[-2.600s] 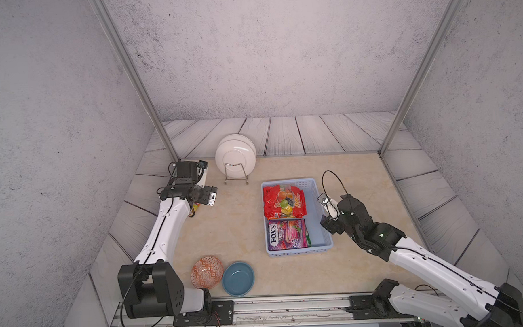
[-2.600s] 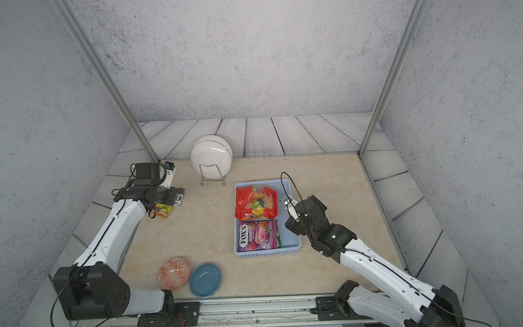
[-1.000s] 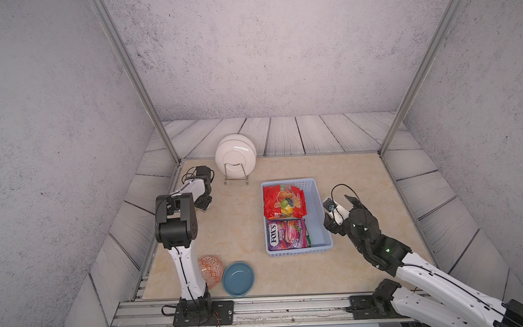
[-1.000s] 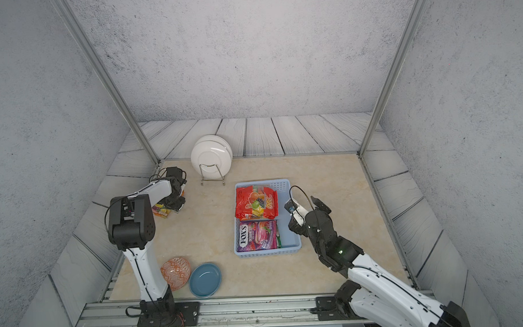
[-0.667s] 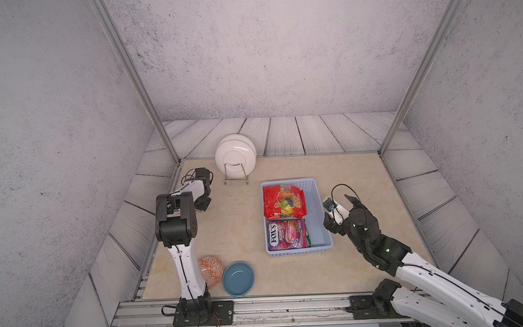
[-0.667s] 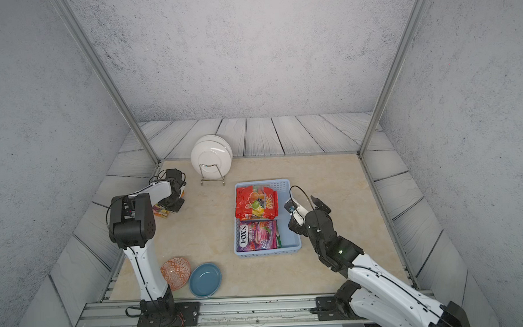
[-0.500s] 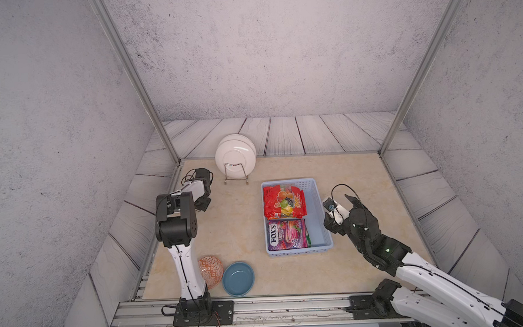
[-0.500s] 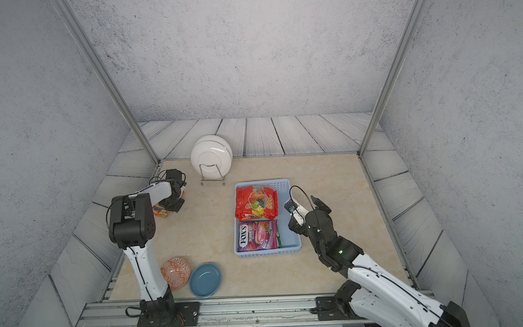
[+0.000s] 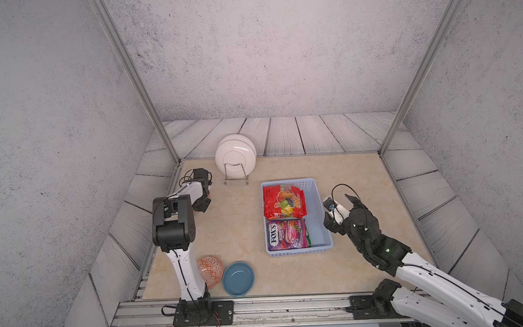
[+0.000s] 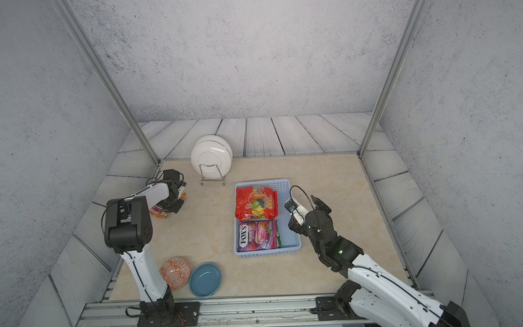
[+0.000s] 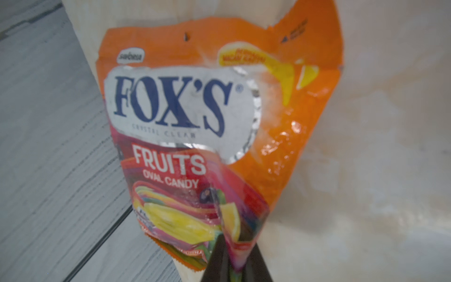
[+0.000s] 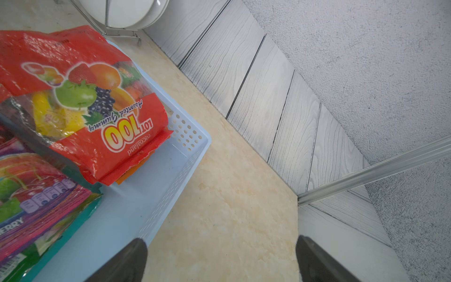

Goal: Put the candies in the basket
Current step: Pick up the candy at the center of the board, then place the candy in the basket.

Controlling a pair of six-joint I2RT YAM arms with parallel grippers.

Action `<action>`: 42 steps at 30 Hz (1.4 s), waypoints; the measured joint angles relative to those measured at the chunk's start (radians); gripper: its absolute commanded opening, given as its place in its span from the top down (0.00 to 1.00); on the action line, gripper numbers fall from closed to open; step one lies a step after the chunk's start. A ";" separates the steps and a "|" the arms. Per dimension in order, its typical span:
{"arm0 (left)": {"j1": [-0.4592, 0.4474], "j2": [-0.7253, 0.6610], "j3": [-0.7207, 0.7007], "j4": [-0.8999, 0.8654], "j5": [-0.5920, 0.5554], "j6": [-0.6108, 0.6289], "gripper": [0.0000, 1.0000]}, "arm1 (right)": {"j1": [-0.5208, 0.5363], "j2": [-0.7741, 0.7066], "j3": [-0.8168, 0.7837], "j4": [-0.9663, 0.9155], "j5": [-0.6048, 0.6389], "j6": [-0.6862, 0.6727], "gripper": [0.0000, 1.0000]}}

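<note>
At the far left edge of the beige tabletop point(image 9: 232, 219), the left gripper point(image 11: 234, 254) is pinched shut on one corner of an orange FOX'S Fruits bag point(image 11: 280, 127). This bag lies against the grey planked border, well apart from the basket. Near the front edge, an orange patterned bowl point(image 9: 211, 269) sits just beside a round blue bowl point(image 9: 238, 278). Farther back, white plates point(image 9: 235, 154) stand upright in a wire rack. Right of centre is the light blue basket point(image 9: 314, 225). A red fruit-printed bag point(image 9: 282, 201) fills its far half and a purple FOX'S Berries bag point(image 9: 286, 233) its near half. A teal bag edge point(image 12: 80, 219) shows under the purple one. The basket's right strip is bare. Just beside the basket's right wall hangs the right gripper point(image 12: 219, 263), its fingers spread wide and holding nothing, one finger near the rim and one over the tabletop.
</note>
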 measured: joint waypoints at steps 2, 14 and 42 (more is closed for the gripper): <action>-0.004 -0.030 -0.003 -0.021 0.015 0.009 1.00 | 0.000 0.000 0.000 0.003 0.000 0.000 0.01; -0.093 -0.284 -0.005 -0.111 0.130 0.049 1.00 | -0.034 0.000 0.000 0.015 -0.007 0.037 0.01; -0.613 -0.629 0.029 -0.197 0.440 0.213 1.00 | -0.214 -0.052 0.000 0.012 -0.137 0.267 0.01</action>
